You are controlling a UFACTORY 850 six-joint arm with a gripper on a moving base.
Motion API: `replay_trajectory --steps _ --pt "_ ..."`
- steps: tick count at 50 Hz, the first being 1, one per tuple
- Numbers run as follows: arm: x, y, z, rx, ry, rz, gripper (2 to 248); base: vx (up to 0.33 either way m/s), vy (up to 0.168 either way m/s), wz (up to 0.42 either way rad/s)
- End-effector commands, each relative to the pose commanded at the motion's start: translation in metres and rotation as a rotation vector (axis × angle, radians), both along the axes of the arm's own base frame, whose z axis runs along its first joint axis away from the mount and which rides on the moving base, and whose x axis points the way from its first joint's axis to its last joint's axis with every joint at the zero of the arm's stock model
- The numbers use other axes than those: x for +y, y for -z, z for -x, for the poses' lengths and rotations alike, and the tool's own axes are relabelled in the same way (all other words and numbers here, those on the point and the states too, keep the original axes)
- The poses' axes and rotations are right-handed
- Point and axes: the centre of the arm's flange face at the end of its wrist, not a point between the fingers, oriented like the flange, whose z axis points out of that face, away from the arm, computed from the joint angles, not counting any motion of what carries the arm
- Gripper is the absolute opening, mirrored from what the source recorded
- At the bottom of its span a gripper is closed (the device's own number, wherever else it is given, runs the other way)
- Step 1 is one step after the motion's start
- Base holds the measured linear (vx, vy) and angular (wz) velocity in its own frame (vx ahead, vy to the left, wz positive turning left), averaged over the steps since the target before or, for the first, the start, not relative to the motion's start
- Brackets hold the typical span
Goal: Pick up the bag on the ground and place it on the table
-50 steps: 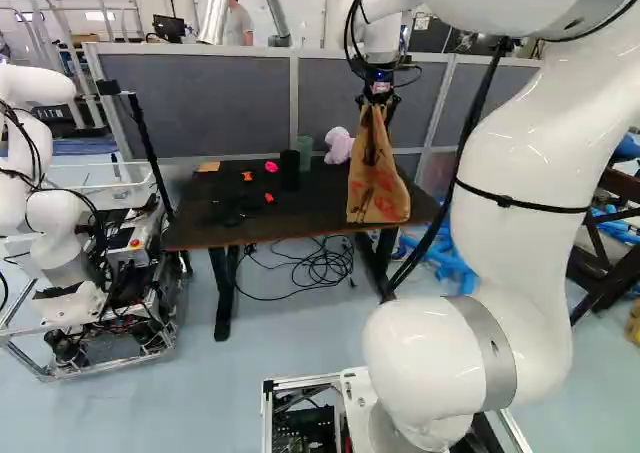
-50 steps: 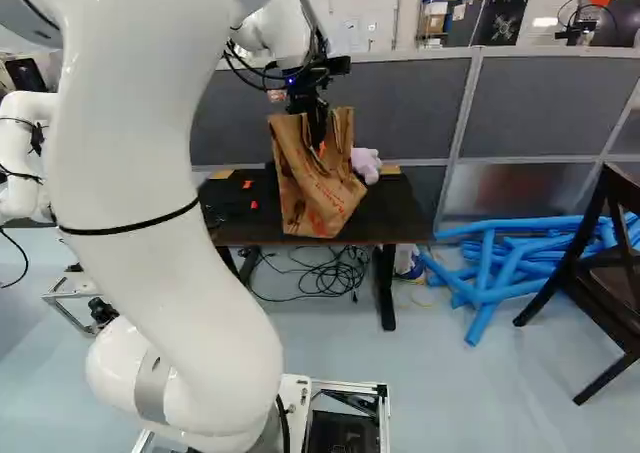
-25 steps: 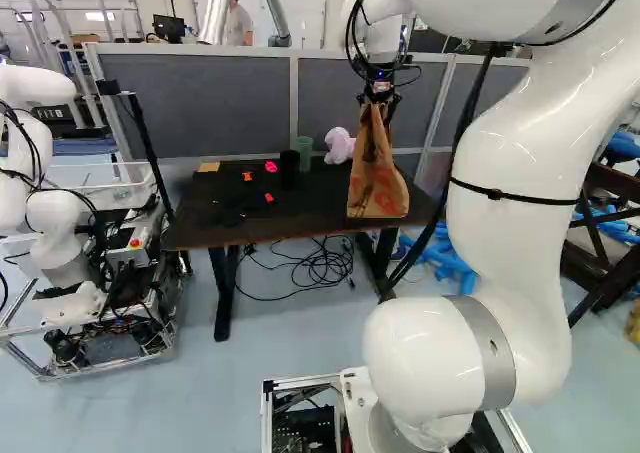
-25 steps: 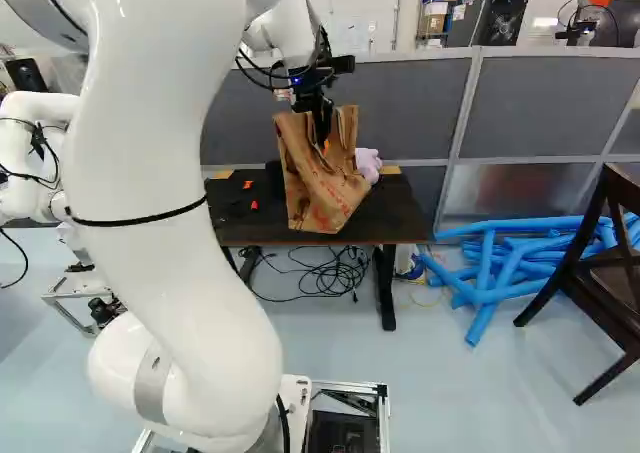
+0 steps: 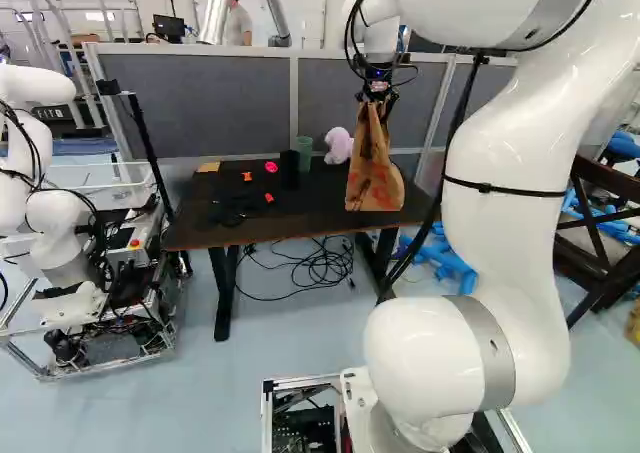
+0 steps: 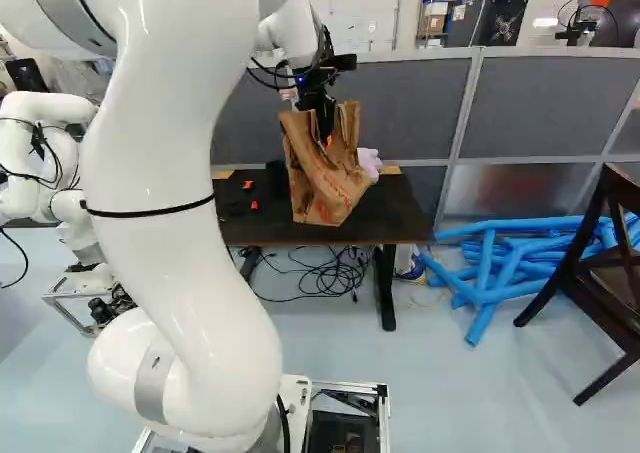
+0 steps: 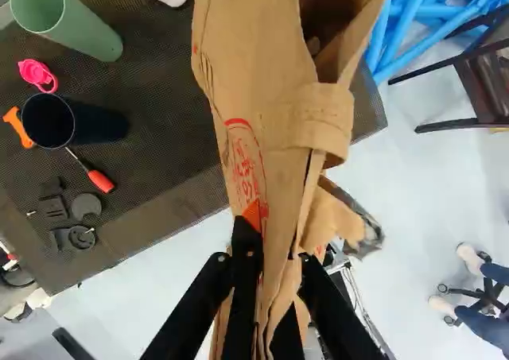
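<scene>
- your brown paper bag (image 5: 374, 178) hangs upright from the gripper (image 6: 325, 135), over the table (image 5: 290, 213); you can't tell whether its bottom touches the tabletop.
- your jaws are pinching the bag's upper paper from both sides.
- on the table you have a green cup (image 7: 87, 36), a black cup (image 7: 99, 126) near it and a red-handled screwdriver (image 7: 101, 180).
- beyond the table's right end in your right base view, blue foam tubes (image 6: 490, 298) lie on the floor, near a dark wooden chair (image 6: 612, 258).

We have reached our arm (image 6: 180, 273) slightly farther ahead, carrying the brown bag (image 5: 374, 183) with the tool (image 6: 324, 131); the bag's bottom edge now shows higher against the table (image 5: 290, 218) in both base views.
</scene>
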Motion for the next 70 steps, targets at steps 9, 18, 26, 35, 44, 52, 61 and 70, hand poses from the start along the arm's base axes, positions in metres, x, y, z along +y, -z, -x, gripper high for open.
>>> replay_trajectory --steps 9,18,26,35,44,52,61,70 --pt "0.000 0.011 -0.014 0.013 -0.001 -0.001 21 0.000 0.000 0.000" --pt "0.000 0.024 -0.029 0.025 -0.003 -0.002 21 0.000 0.000 0.000" --pt "0.000 0.036 -0.044 0.012 -0.006 -0.008 21 0.000 0.000 0.000" --pt "0.000 0.050 -0.060 0.008 -0.008 -0.011 21 0.000 0.000 0.000" --pt "0.000 0.064 -0.076 -0.004 -0.013 -0.011 21 0.000 0.000 0.000" --pt "0.000 0.075 -0.092 -0.037 -0.020 -0.012 21 0.000 0.000 0.000" --pt "0.000 0.088 -0.109 -0.074 -0.027 -0.012 21 0.000 0.000 0.000" --pt "0.000 0.102 -0.120 -0.074 -0.029 -0.012 21 0.000 0.000 0.000"
